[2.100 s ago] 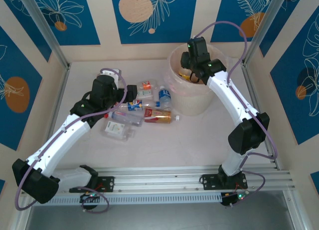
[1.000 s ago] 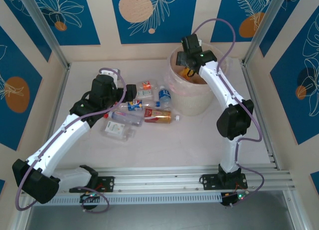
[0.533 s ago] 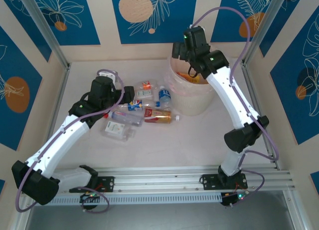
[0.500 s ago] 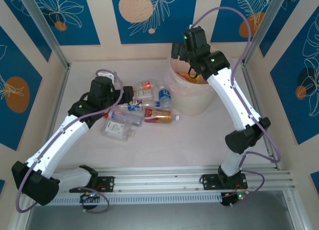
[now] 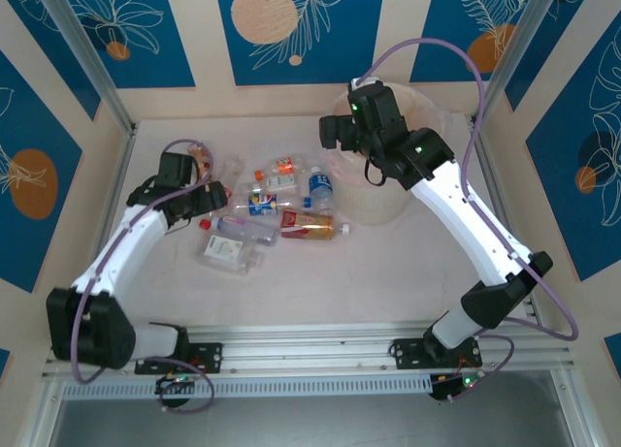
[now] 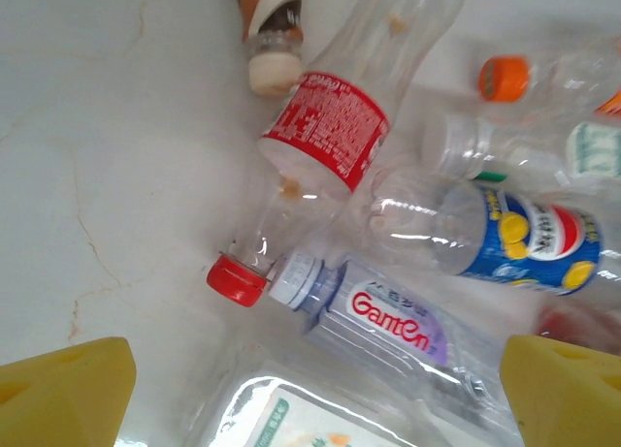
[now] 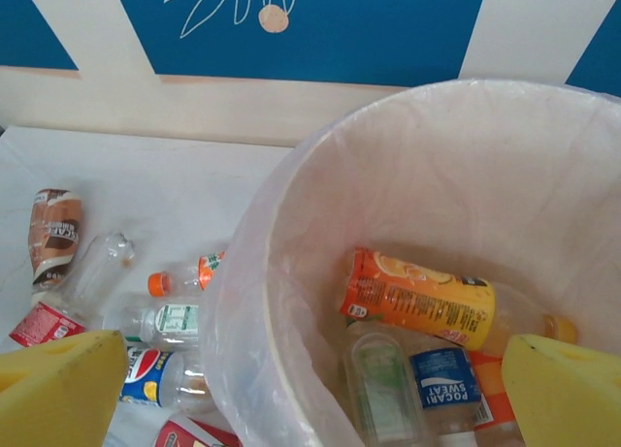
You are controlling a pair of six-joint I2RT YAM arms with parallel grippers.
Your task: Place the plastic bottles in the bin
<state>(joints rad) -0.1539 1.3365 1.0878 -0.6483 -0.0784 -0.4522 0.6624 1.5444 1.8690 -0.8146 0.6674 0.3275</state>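
counting three or four plastic bottles [image 7: 417,302] inside bin [image 7: 437,166], i see more waiting on table [image 5: 320,282]; left gripper [image 6: 317,394] and right gripper [image 7: 310,389] both spread wide, empty.

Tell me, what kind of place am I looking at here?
Likely a robot test booth, not a home: two white arms bolted to a metal rail, patterned walls boxing in the table, and crushed bottles beside a bin.

Bottles [image 6: 325,127]: clear glossy plastic, creased. Bin [image 7: 456,166]: matt cream plastic under thin translucent film liner [image 7: 228,302]. Table [image 6: 107,146]: smooth matt white, faintly veined.
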